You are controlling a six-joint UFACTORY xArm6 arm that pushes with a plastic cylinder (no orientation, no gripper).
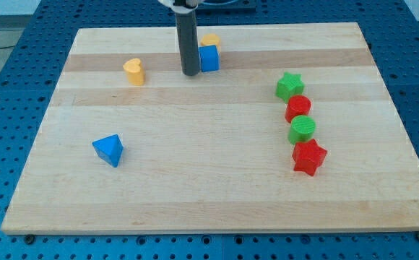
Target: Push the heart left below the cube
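Note:
A yellow heart (134,71) lies on the wooden board (209,180) at the upper left. A blue cube (209,58) sits near the view's top centre, with a yellow block (211,40) of unclear shape just behind it. My dark rod comes down from the top, and my tip (190,73) rests on the board just left of the blue cube, close to or touching it. The tip is well to the right of the yellow heart.
A blue triangular block (109,149) lies at lower left. On the right, a column runs top to bottom: green star (290,85), red cylinder (297,108), green cylinder (302,129), red star (309,157). A blue perforated table surrounds the board.

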